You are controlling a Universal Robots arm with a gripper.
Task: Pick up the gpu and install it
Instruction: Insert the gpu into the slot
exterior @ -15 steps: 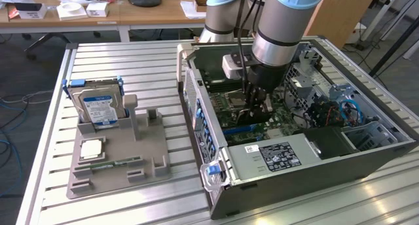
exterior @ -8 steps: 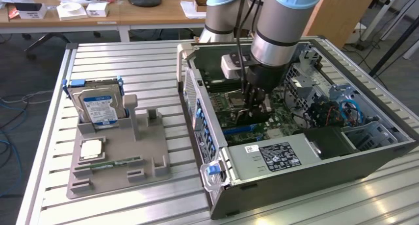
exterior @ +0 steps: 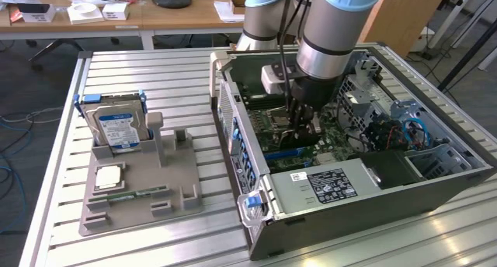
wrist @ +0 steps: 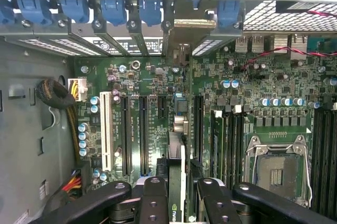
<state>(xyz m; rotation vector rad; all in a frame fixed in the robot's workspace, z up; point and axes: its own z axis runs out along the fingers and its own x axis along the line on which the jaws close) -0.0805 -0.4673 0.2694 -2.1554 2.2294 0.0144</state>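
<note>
Exterior view: my arm reaches straight down into the open computer case (exterior: 373,203), which lies on its side on the slatted table (exterior: 139,63) towards the exterior view's right. The gripper (exterior: 301,124) sits low over the motherboard (exterior: 268,113), on the far side of the labelled power supply (exterior: 326,185). On the exterior view's left, well apart from the case, I see a grey fixture (exterior: 139,212). It carries an upright hard drive (exterior: 118,124) at its far end, a processor chip (exterior: 109,177) lying flat nearer, and a narrow memory stick (exterior: 144,192) just beside the chip. Wrist view: the jaws are closed on the gpu (wrist: 178,155), with one black finger (wrist: 155,197) against each face of the card. I see the card edge-on, upright between the fingers and running away from the gripper (wrist: 181,190) towards the row of blue clips (wrist: 113,8) on the case's slot wall. It stands over the motherboard among the long black expansion slots (wrist: 143,134), between the white slot (wrist: 107,129) and the processor socket (wrist: 276,169). Whether its lower edge is seated in a slot I cannot tell.
</note>
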